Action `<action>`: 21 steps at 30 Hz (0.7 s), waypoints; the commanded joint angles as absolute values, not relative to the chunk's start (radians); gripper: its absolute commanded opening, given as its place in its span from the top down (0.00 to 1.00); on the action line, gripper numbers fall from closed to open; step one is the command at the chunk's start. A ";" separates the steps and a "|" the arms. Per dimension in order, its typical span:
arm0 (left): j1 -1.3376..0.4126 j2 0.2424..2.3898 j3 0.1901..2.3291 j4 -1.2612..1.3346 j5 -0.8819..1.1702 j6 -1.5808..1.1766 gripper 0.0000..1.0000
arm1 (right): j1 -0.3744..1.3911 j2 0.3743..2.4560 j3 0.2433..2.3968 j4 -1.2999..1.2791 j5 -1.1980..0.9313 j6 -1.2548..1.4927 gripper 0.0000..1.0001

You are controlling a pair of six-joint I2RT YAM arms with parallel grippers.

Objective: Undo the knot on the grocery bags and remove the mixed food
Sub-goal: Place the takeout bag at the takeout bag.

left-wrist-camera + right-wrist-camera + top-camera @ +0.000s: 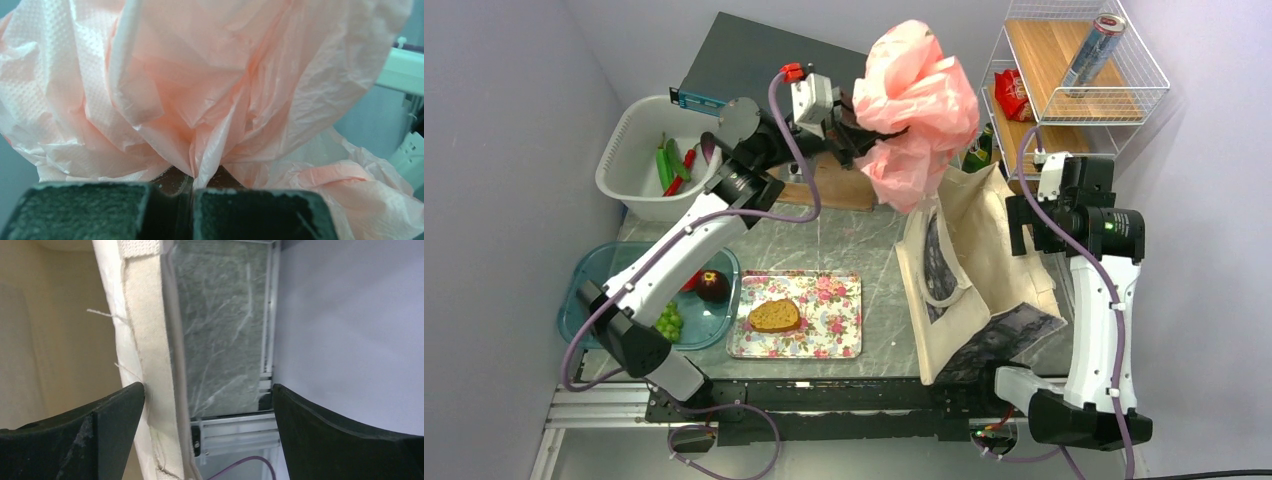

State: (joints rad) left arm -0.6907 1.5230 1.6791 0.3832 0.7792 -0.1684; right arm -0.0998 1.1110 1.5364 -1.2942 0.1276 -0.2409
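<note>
The left gripper (192,210) holds the pink bag (919,100) aloft, jaws closed on it. The right gripper (207,405) gapes wide (canvas tote (150,340) rim beside one finger), with table (220,330) showing between.

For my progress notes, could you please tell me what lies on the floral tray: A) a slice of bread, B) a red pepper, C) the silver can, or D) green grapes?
A: the top view shows only the bread slice on the floral tray.
</note>
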 commanded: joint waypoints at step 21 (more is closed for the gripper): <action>-0.993 1.633 1.491 0.684 0.493 -0.021 1.00 | -0.282 1.156 1.686 -1.376 -0.515 -0.196 1.00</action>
